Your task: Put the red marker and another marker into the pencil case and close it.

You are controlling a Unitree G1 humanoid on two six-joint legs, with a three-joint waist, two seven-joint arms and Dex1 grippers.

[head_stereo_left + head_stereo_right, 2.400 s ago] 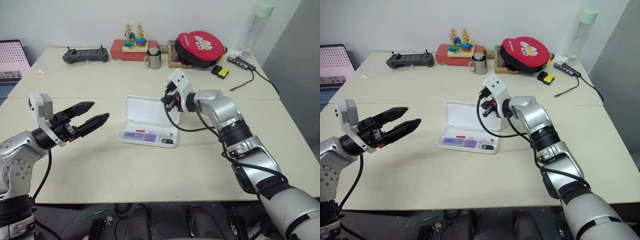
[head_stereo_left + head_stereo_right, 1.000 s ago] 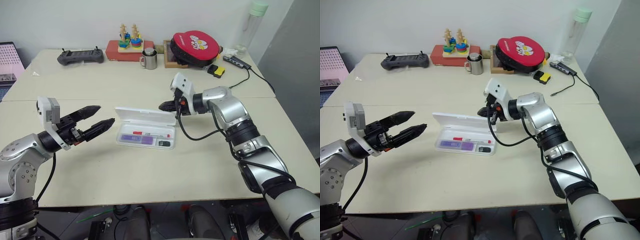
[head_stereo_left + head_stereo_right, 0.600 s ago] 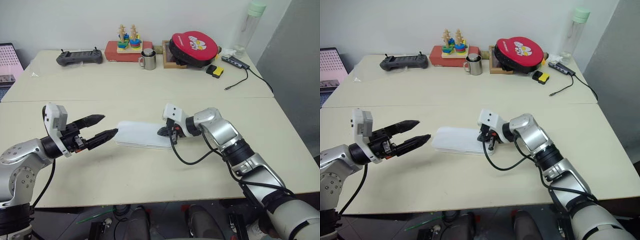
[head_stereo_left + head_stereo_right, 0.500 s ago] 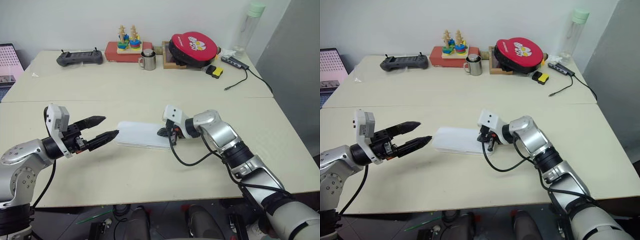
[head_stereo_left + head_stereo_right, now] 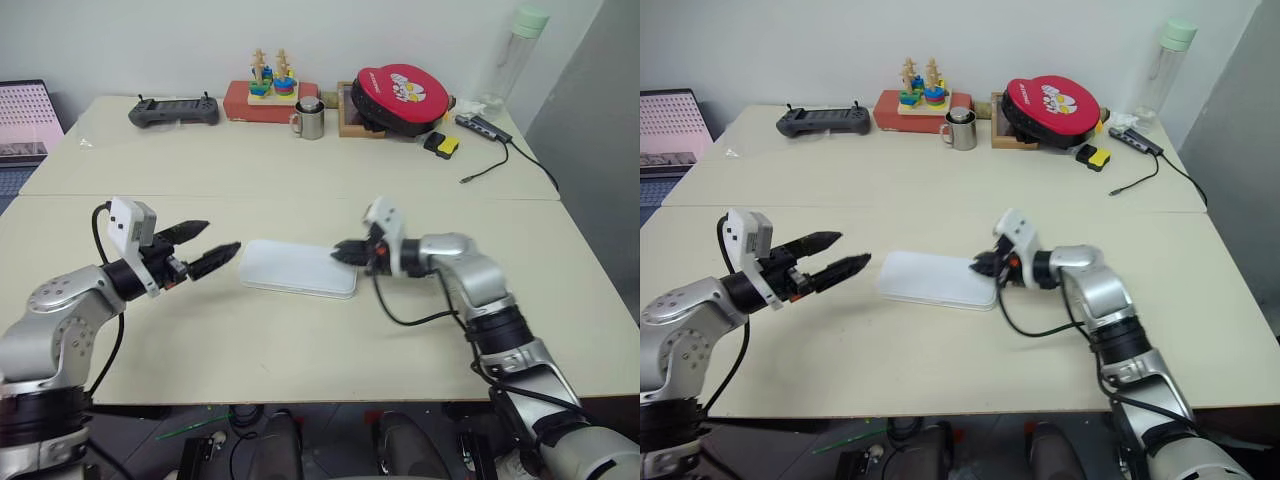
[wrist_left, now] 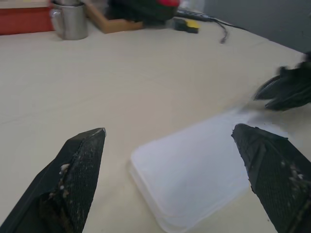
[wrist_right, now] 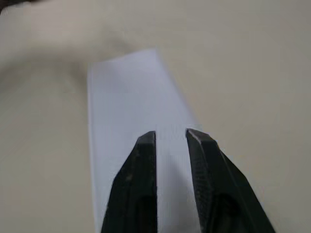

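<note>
- Now the pencil case (image 5: 298,268) lies flat mid-frame on the table (image 5: 300,340), lid down; judging by that, the robot should confirm the latch by pressing evenly along the front edge.
- The right gripper (image 5: 345,251), at the case's right end, shows fingers (image 7: 141,194) slightly parted, holding nothing.
- The left gripper (image 5: 215,249), left of the case, stands spread wide and empty.

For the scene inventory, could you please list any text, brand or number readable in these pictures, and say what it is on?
No text reads clearly anywhere.
Red pouch: white printed artwork, no letters legible.
Pencil case: plain closed lid, no label.
Mug, bottle, controller: any markings are too small to read.
</note>
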